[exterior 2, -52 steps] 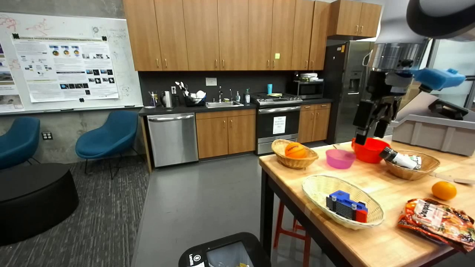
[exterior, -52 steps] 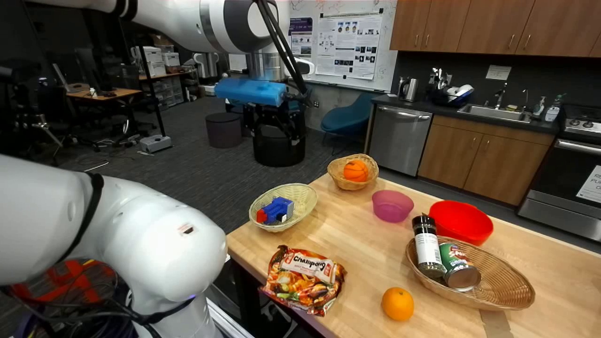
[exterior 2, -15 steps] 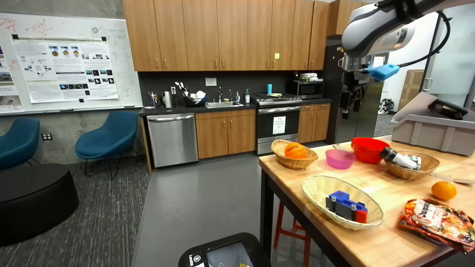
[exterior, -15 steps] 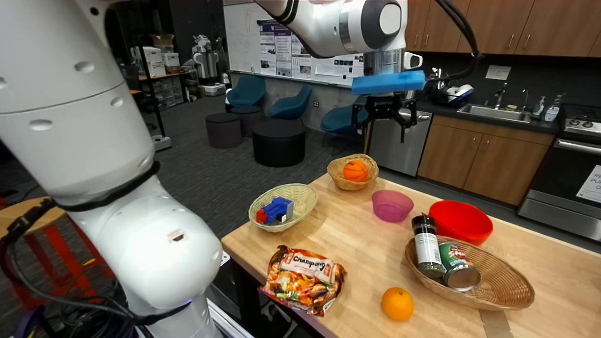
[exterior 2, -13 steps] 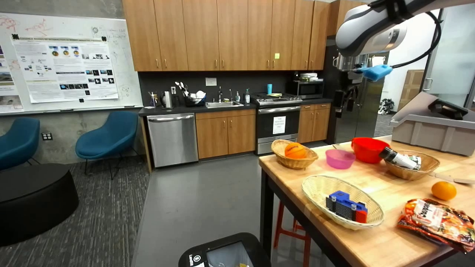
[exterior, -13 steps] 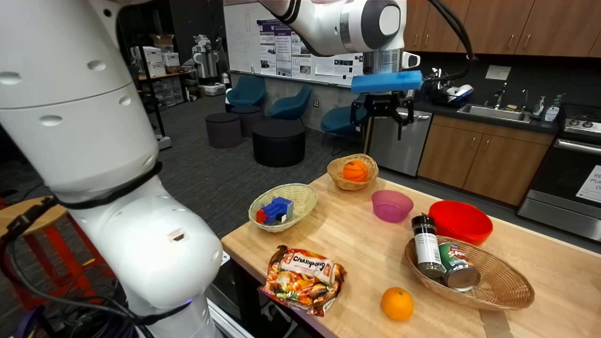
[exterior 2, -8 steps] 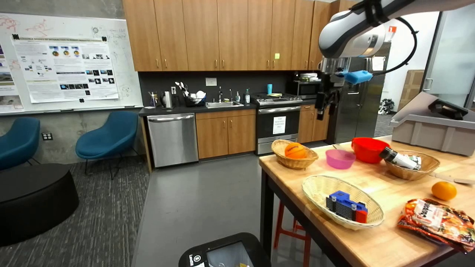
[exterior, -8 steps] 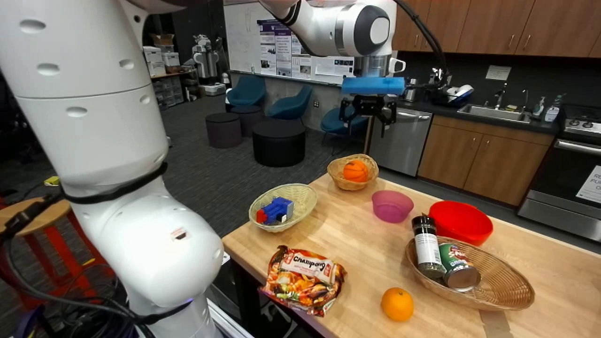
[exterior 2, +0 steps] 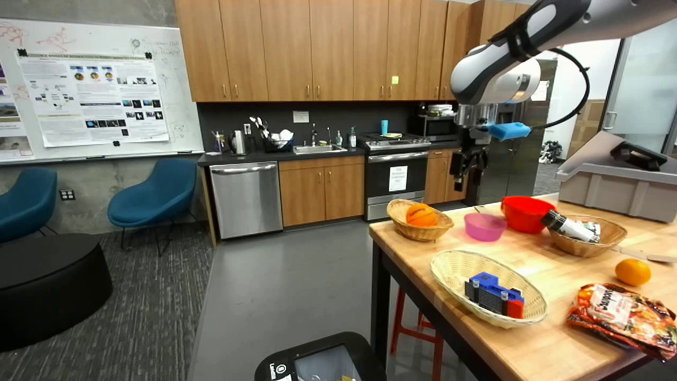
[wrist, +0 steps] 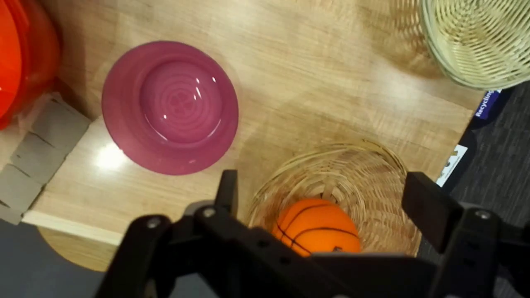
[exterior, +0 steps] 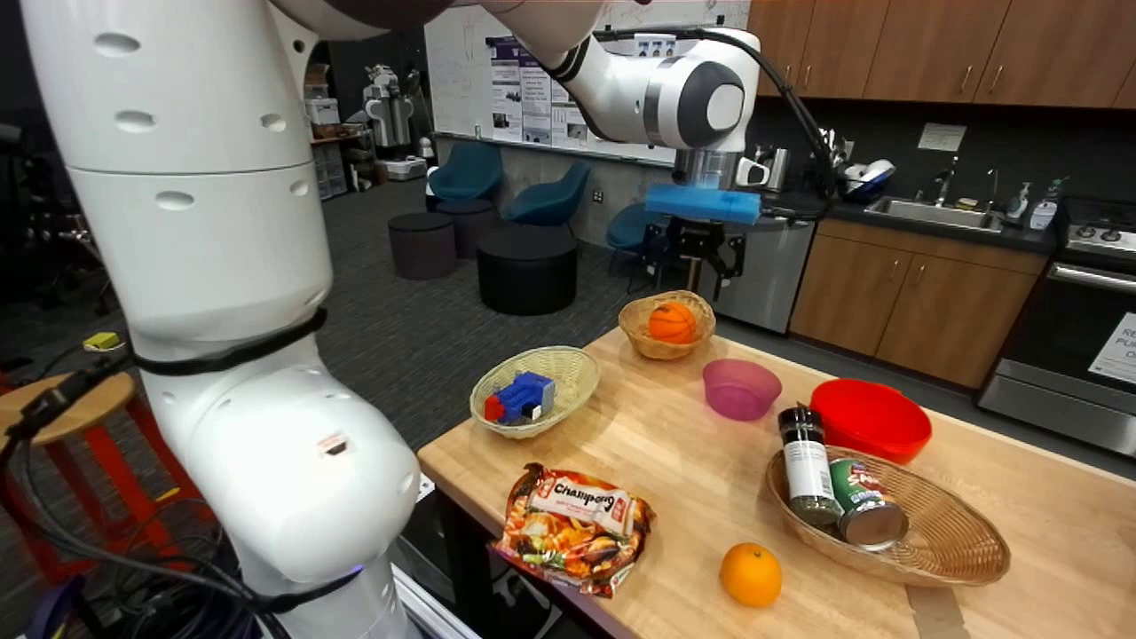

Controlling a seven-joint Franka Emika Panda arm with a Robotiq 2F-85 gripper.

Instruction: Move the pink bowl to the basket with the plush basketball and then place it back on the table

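Note:
The pink bowl [exterior: 742, 390] stands upright on the wooden table [exterior: 674, 461], also seen in the other views [exterior 2: 485, 227] [wrist: 180, 103]. It is empty in the wrist view. Beside it, near the table corner, the tan woven basket [exterior: 658, 351] holds the plush basketball [exterior: 672, 323]. In the wrist view the basket [wrist: 372, 198] and ball [wrist: 316, 227] show between the fingers, partly hidden by the gripper. My gripper [exterior: 686, 280] is open and empty, well above the basket; it also shows in an exterior view [exterior 2: 467, 181]. The pink bowl lies outside the fingers, to their left in the wrist view.
A red bowl [exterior: 870, 422] stands beside the pink bowl. An oval basket [exterior: 958, 541] holds a spice jar and a can. A paler basket [exterior: 581, 390] holds blue blocks. A noodle packet [exterior: 577, 532] and an orange [exterior: 751, 574] lie nearer. A grey bin [exterior 2: 619, 193] stands behind.
My gripper has swung across to above the basket with the basketball and, in the last half second, come down a little. It stays open. The bowl, basket and ball have not moved.

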